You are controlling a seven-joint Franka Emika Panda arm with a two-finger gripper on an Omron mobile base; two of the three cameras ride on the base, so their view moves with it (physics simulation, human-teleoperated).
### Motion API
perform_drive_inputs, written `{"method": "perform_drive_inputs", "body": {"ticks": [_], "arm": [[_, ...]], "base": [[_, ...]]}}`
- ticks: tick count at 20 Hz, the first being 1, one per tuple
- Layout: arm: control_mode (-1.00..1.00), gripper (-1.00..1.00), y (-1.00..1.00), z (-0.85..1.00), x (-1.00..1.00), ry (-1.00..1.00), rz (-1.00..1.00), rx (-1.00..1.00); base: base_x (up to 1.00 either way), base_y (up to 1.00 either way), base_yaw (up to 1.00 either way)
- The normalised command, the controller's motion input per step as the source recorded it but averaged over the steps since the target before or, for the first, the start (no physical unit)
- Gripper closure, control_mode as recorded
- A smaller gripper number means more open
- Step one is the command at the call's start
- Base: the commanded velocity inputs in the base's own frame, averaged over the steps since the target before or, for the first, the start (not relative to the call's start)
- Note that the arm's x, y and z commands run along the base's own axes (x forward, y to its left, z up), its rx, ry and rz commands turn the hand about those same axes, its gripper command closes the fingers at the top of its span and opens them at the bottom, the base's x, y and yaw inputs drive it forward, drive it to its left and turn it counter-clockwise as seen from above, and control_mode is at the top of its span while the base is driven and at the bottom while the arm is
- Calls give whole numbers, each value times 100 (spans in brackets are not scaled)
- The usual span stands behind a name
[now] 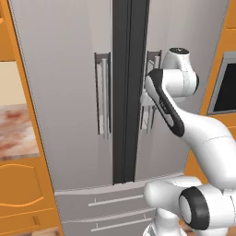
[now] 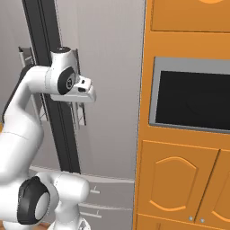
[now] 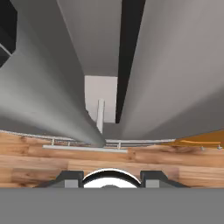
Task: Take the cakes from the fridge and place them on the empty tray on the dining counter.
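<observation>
Fridge (image 1: pixel 64 92) doors stand shut, grey-silver, filling the middle of the left base view, with the dark centre strip (image 1: pixel 129 92) running top to bottom between them. A vertical bar handle (image 1: pixel 103 94) sits just left of the strip and another (image 2: pixel 81 110) just right of it. Two bottom drawers (image 1: pixel 106 203) lie below the doors, each with a thin horizontal pull. The arm reaches up to the right-hand handle, and the gripper (image 3: pixel 109 177) sits at it; its two dark fingertips (image 3: pixel 70 178) show apart at the bottom of the hand view, looking down the door faces to the wood floor (image 3: pixel 52 162). Whether the jaws are pressing on the handle I cannot tell. Right of the fridge stands orange cabinetry (image 2: pixel 179 170) with a dark built-in oven window (image 2: pixel 193 101). Left of the fridge, a mottled reddish marble desk top (image 1: pixel 16 131) meets the orange frame.
</observation>
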Motion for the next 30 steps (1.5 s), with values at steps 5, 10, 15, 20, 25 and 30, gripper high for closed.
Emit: {"method": "perform_drive_inputs", "body": {"ticks": [5, 10, 15, 20, 25, 30], "arm": [[-100, -100, 0, -2, -63, -13, -3, 0], [-100, -100, 2, -10, -99, -32, -1, -1], [-100, -100, 3, -13, -79, -33, -2, -1], [100, -100, 0, -8, -24, -17, 0, 0], [100, -100, 0, 0, 0, 0, 0, 0], [100, -100, 0, 0, 0, 0, 0, 0]], "base": [[0, 0, 0], [0, 0, 0], [0, 0, 0], [0, 0, 0], [-37, 3, 0], [-73, 26, 3]]}}
